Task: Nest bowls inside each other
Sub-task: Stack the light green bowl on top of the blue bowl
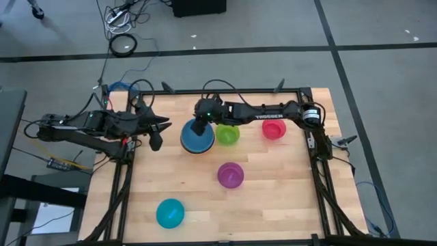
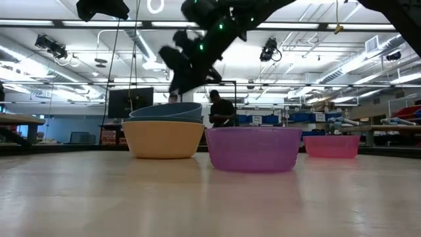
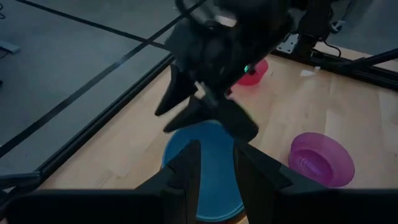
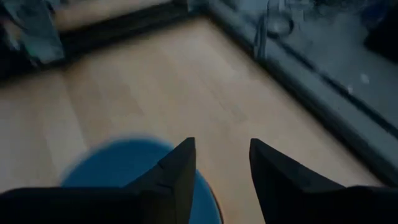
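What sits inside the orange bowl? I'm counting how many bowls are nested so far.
In the low view the blue bowl sits inside the orange bowl, its rim standing above the orange one. Whether any smaller bowl lies inside or under the blue one cannot be seen.

— What lies under my table (image 1: 273, 205)?

— Pale wooden boards on top, and around it a grey floor (image 1: 382, 82) crossed by dark lines. Cables (image 1: 123, 31) lie coiled on that floor near the far edge, beside a black box (image 1: 198, 7).

— And when I look level across the boards?

— A large open hall. The ceiling (image 2: 316, 39) is white, with beams, pipes and ducts, and a ring lamp (image 2: 156, 6) glows overhead. A dark screen (image 2: 130, 102) stands at the back. A person (image 2: 222, 110) in dark clothes is behind the table, among benches and shelves (image 2: 316, 118).
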